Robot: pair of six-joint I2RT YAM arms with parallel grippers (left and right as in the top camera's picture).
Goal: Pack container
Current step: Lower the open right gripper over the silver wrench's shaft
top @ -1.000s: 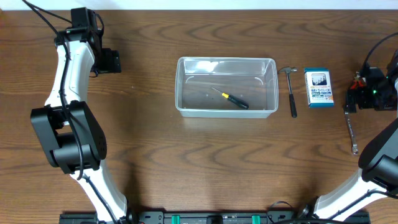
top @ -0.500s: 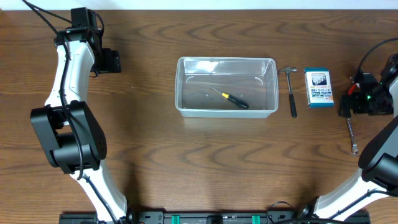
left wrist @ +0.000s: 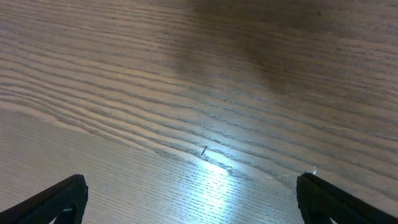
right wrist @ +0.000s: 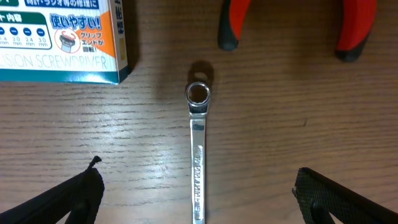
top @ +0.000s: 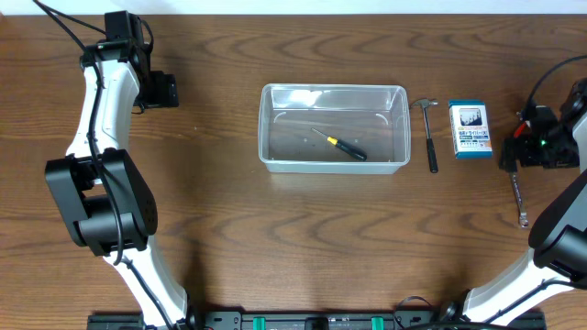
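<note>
Right gripper [right wrist: 196,183] is being held wide open over the table [right wrist: 280,130], nothing gripped. Wrench [right wrist: 198,162] is lying directly under the gap between the fingers, shank crosswise to the closing direction, ring end pointing ahead of the hand. Pliers [right wrist: 348,28] are being seen only as two handle ends just ahead. Box [right wrist: 56,43] is sitting ahead too, on the container side, apart from the wrench. Next out on that side is the hammer [top: 429,133]. Just beyond it, the container [top: 333,88] is sitting mid-table, well apart from the hand, with a screwdriver [top: 341,146] already inside. Left gripper [left wrist: 191,190] is being held open and empty farthest off, over bare wood. Likely risks: the wrench is lying flush, so fingertips may be skidding over it or stubbing the table. A pinch off-centre would probably let it swing. Forward drift may nudge the pliers or the box corner. At the drop, a long bar may catch the rim or shove the light tub into the hammer. Materials: the wrench is a slim flat bar of bright metal with stamped lettering. The pliers handles look rubbery, red and black, with rounded tips. The box is printed card in blue and white with an orange panel, square-edged. The hammer has a metal head and a dark handle. The container is clear colourless plastic, rectangular, with rounded corners and a rim. The table is dark wood grain with a slight gloss.
</note>
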